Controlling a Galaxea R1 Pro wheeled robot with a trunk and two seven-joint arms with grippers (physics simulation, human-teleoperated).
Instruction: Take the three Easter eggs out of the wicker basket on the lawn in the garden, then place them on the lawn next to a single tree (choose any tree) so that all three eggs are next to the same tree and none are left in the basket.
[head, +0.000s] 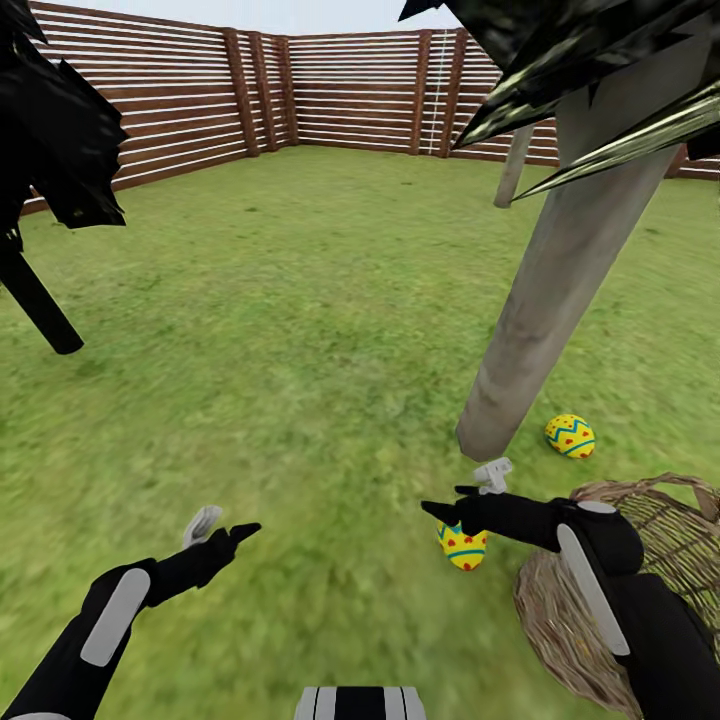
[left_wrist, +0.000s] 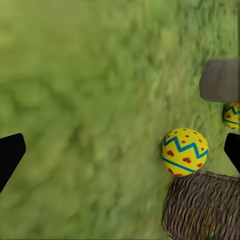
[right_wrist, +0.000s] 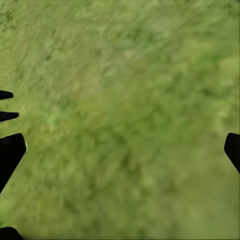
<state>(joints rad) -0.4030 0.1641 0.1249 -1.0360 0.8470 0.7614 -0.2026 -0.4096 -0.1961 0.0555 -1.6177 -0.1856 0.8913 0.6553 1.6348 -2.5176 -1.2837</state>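
Two yellow Easter eggs lie on the lawn (head: 300, 330) by the pale tree trunk (head: 545, 300). One egg (head: 570, 436) rests just right of the trunk's foot. The other egg (head: 462, 547) (left_wrist: 185, 152) lies between the trunk and the wicker basket (head: 640, 600) (left_wrist: 202, 207). My right gripper (head: 445, 500) (right_wrist: 120, 150) hovers open just above that nearer egg, with only grass between its fingers. My left gripper (head: 225, 527) (left_wrist: 120, 150) is open over bare grass, well left of the eggs. The third egg shows in part through the basket's weave.
A dark tree with a thin black trunk (head: 40, 300) stands at the left. A second pale trunk (head: 512, 165) rises farther back. The brown slat fence (head: 200, 100) rings the lawn. Wide grass stretches ahead and to the left.
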